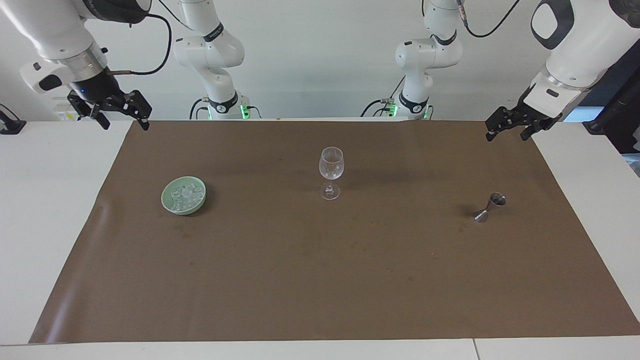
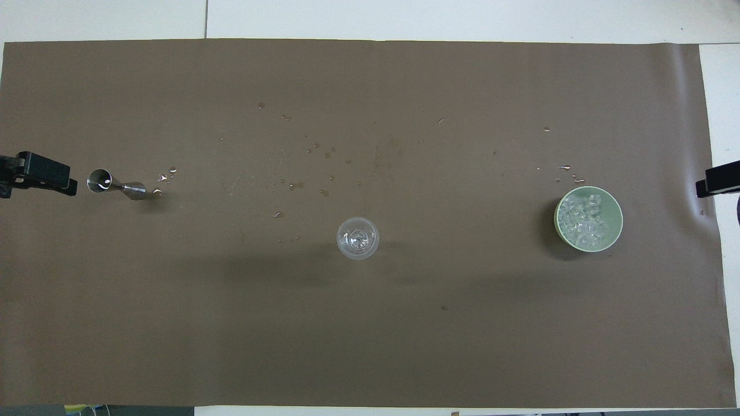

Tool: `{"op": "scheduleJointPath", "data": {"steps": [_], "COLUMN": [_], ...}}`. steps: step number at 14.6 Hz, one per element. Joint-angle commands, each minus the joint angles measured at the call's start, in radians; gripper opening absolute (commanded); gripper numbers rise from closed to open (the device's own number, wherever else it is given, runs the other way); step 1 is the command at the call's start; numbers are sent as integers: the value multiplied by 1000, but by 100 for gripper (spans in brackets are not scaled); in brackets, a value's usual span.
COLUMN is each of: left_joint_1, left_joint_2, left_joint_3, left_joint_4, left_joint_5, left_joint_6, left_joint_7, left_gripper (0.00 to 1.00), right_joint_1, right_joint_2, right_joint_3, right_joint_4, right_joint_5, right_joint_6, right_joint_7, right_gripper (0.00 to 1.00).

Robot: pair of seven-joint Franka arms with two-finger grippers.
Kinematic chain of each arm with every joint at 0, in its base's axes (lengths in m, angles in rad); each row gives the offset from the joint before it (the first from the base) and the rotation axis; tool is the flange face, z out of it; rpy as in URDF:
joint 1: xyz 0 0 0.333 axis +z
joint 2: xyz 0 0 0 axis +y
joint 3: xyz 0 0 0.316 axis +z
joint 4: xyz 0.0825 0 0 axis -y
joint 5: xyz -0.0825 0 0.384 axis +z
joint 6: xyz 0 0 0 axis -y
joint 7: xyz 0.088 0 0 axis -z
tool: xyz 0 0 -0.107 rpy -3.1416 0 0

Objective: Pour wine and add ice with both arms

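A clear wine glass [image 1: 331, 170] stands upright in the middle of the brown mat and looks empty; it also shows in the overhead view [image 2: 358, 237]. A pale green dish [image 1: 165, 198] toward the right arm's end holds a heap of small clear ice cubes [image 1: 183, 193]; the dish [image 2: 617, 229] and ice [image 2: 583, 221] show from above. A steel jigger [image 1: 491, 207] stands toward the left arm's end, also in the overhead view [image 2: 115, 184]. My right gripper [image 1: 125, 124] hangs open and empty by the middle of the mat's short edge. My left gripper [image 1: 507, 136] hangs open and empty over the middle of the other short edge.
A brown mat [image 1: 320, 280] covers most of the white table [image 1: 50, 225]. Several water drops [image 2: 165, 176] lie on the mat beside the jigger and farther from the robots than the glass. Only the tips of the left gripper [image 2: 40, 173] and right gripper [image 2: 717, 180] show from above.
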Motion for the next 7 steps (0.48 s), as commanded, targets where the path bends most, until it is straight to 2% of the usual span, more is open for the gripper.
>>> {"op": "scheduleJointPath", "data": {"steps": [1, 7], "left_joint_1": [2, 2], "left_joint_2": [-25, -25], "left_joint_3": [2, 2], "left_joint_4": [-28, -28], "left_joint_5": [-6, -6], "left_joint_6": [13, 13], "left_joint_7": [-11, -11], "left_gripper": [100, 100], "right_joint_1": [-2, 1], "right_joint_2": [-10, -18], "right_joint_3": [13, 13], "right_joint_4": [-6, -24], "right_joint_5": [-1, 0], "right_joint_6": [-5, -10], "right_joint_7": [-34, -28], "right_gripper": [100, 100]}}
